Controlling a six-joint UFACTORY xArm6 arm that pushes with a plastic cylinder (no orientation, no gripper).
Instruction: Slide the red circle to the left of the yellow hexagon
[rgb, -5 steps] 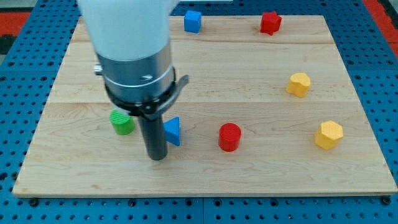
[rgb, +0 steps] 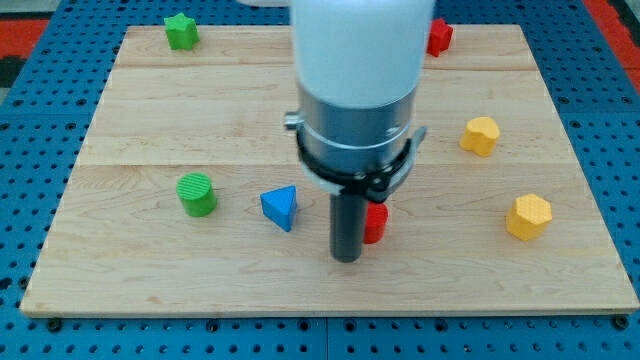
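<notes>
One red circle (rgb: 376, 222) is to be pushed across the desk (rgb: 150, 130).
No claw is fitted, so nothing is held; my tip (rgb: 346, 257) is pressed against the circle's left side, hiding part of it. The yellow hexagon (rgb: 528, 216) is placed well to the right. If the circle is hit off-centre, it could be slid past the tip, or knocked into the hexagon.

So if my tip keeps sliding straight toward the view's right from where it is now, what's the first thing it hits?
The red circle: my tip sits right at its left side, apparently touching or nearly so. Further right, the yellow hexagon lies roughly along that line, though depth is hard to judge.
</notes>
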